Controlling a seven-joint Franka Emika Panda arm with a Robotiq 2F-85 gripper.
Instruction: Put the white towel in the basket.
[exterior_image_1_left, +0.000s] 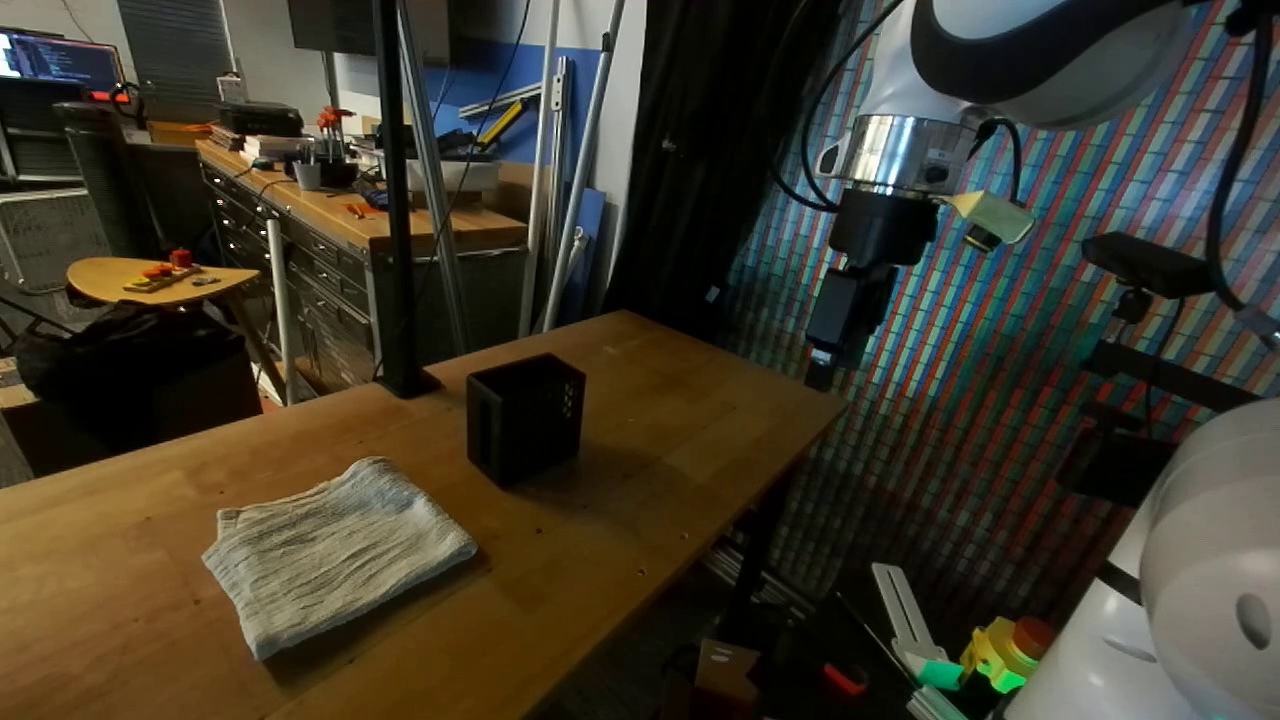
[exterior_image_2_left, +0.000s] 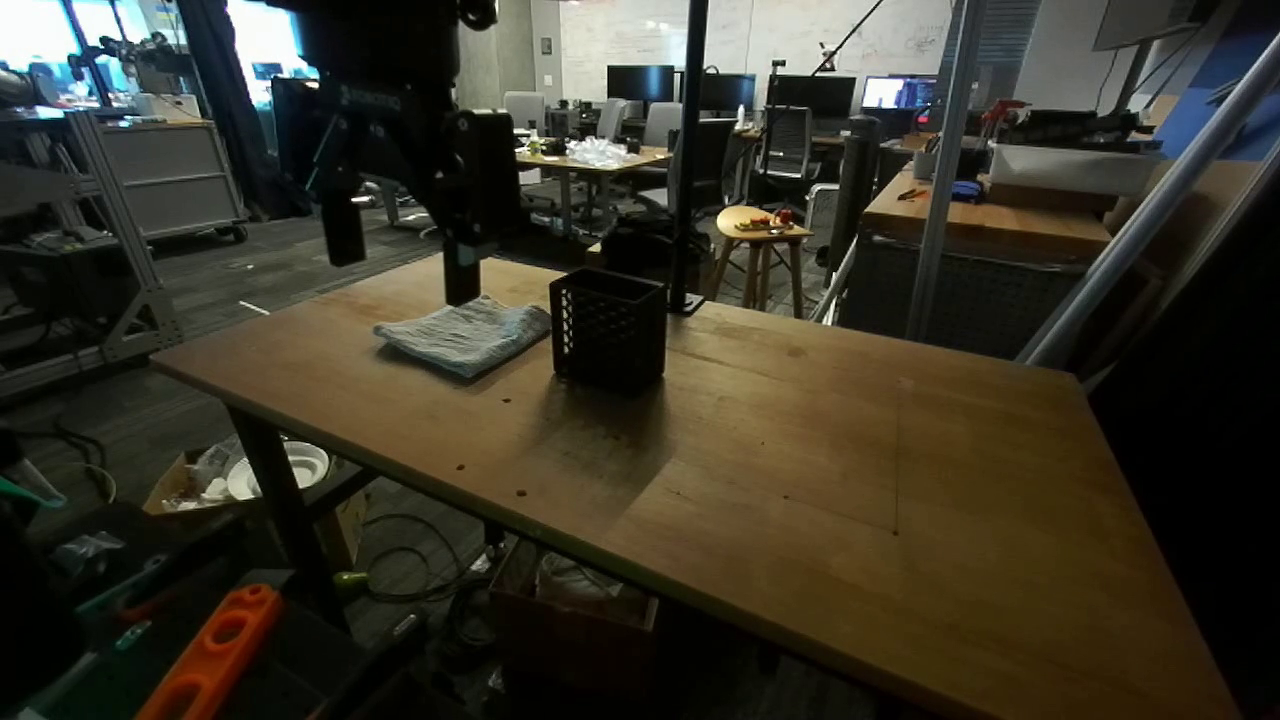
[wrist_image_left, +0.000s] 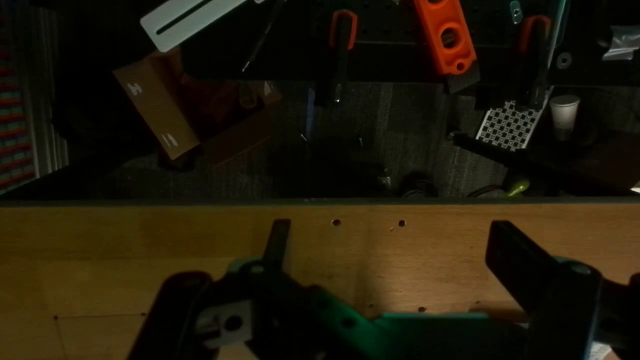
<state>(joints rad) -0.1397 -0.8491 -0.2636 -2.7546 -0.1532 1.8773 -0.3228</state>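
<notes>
The white towel (exterior_image_1_left: 340, 550) lies flat and rumpled on the table, seen in both exterior views. Beside it, a short gap apart, the basket (exterior_image_1_left: 525, 420) stands upright, a black open-topped bin with perforated sides (exterior_image_2_left: 610, 335). High over the table, near its edge, hangs my gripper (exterior_image_2_left: 404, 270), away from both. Its fingers are spread wide in the wrist view, with bare wood visible below the gap (wrist_image_left: 390, 230) and nothing held. A pale sliver of the towel (wrist_image_left: 600, 352) peeks out at the lower right there. The basket does not show in the wrist view.
A black post (exterior_image_1_left: 393, 200) rises from the table's (exterior_image_2_left: 850, 450) far edge, close behind the basket. Past the near edge are a cardboard box (wrist_image_left: 160, 110) on the floor and a dark surface with an orange tool (wrist_image_left: 447, 37).
</notes>
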